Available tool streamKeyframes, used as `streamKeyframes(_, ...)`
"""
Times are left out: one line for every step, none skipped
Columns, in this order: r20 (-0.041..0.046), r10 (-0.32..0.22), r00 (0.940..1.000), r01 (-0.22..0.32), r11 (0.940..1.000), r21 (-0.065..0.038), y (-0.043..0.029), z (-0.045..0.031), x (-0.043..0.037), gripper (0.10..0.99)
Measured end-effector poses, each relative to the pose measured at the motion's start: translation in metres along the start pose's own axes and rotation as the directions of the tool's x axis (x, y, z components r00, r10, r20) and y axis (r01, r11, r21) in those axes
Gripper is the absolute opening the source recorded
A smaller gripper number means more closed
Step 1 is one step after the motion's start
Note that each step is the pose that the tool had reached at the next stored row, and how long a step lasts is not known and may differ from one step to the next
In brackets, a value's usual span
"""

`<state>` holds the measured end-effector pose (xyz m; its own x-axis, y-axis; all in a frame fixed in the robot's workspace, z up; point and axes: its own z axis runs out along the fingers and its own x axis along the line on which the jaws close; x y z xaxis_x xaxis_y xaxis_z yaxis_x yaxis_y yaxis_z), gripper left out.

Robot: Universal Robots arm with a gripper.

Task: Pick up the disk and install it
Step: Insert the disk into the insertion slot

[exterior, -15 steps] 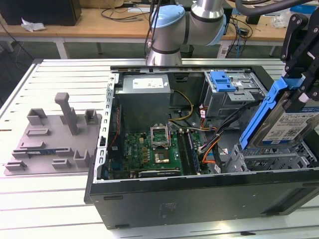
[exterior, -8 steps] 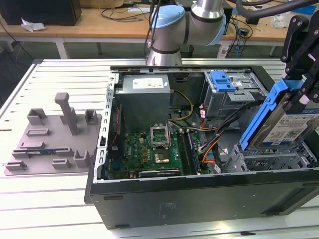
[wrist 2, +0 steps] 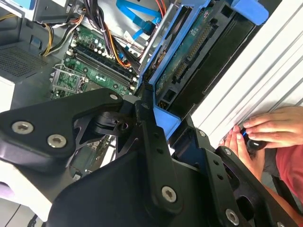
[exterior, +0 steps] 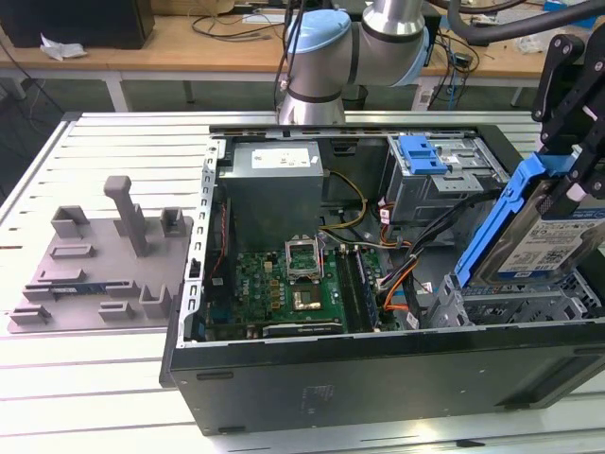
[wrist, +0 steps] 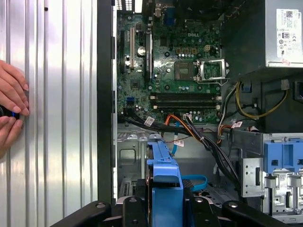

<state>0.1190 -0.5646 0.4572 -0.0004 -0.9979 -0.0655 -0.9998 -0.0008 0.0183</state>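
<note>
One open computer case (exterior: 378,388) lies on the slatted table (exterior: 85,397), its dark wall nearest in the exterior view. Just behind that wall, at the exterior view's right, sits the metal drive cage (exterior: 515,305). Above it we see the disk (exterior: 541,236), steeply tilted, its blue-bracketed low end down at the cage, though we cannot tell whether the two touch. The claw (exterior: 571,182) is closed on the disk's raised end, clamping the bracket from both sides. We judge the step in hand to be seating the disk. It goes best if the bracket's edges run parallel to the cage's guides and the low end is kept clear of the bundle of cables (exterior: 405,284) just beside. To the left of the cage lie the motherboard (exterior: 284,284) and the grey power-supply box (exterior: 274,184). A person's hands (wrist: 12,111) rest on the table beside the case.
</note>
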Motion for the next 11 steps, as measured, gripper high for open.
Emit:
streamKeyframes(0.0000, 0.000, 1.0000, 0.000, 1.0000, 0.000, -0.0002, 0.0004, -0.0002, 0.369)
streamKeyframes(0.0000, 0.000, 1.0000, 0.000, 1.0000, 0.000, -0.0004, 0.0009, -0.0003, 0.369)
streamKeyframes(0.0001, 0.000, 1.0000, 0.000, 1.0000, 0.000, -0.0005, 0.0016, -0.0005, 0.369)
streamKeyframes(0.0000, 0.000, 1.0000, 0.000, 1.0000, 0.000, -0.0005, 0.0021, -0.0007, 0.369)
streamKeyframes(-0.0002, 0.000, 1.0000, 0.000, 1.0000, 0.000, -0.0006, 0.0030, -0.0010, 0.369)
streamKeyframes(0.0000, 0.000, 1.0000, 0.000, 1.0000, 0.000, -0.0006, 0.0039, -0.0012, 0.369)
streamKeyframes(-0.0001, 0.000, 1.0000, 0.000, 1.0000, 0.000, -0.0006, 0.0049, -0.0015, 0.369)
streamKeyframes(-0.0001, 0.000, 1.0000, 0.000, 1.0000, 0.000, -0.0006, 0.0058, -0.0018, 0.369)
streamKeyframes(0.0000, 0.000, 1.0000, 0.000, 1.0000, 0.000, -0.0007, 0.0073, -0.0022, 0.369)
streamKeyframes(0.0001, 0.000, 1.0000, 0.000, 1.0000, 0.000, -0.0007, 0.0090, -0.0026, 0.369)
streamKeyframes(-0.0005, 0.000, 1.0000, 0.000, 1.0000, 0.000, -0.0007, 0.0100, -0.0028, 0.369)
